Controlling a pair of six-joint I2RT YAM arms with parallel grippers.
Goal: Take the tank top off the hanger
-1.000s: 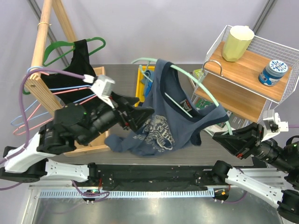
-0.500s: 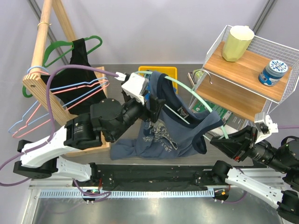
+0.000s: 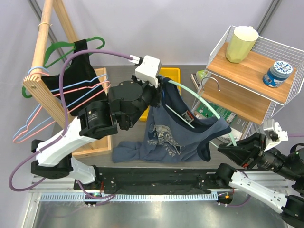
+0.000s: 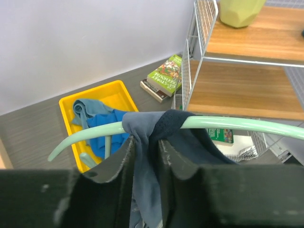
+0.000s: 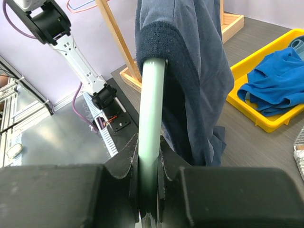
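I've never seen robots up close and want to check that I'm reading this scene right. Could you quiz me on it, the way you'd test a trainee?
1. True or false: the right fingers are clamped on the mint-green hanger.
2. What lies in the yellow tray? A) blue cloth B) books C) a cup
3. Fill in: the ___ fingers pinch the tank top where its strap loops over the hanger.

Key
1. True.
2. A.
3. Left: the left fingers have the strap between them.
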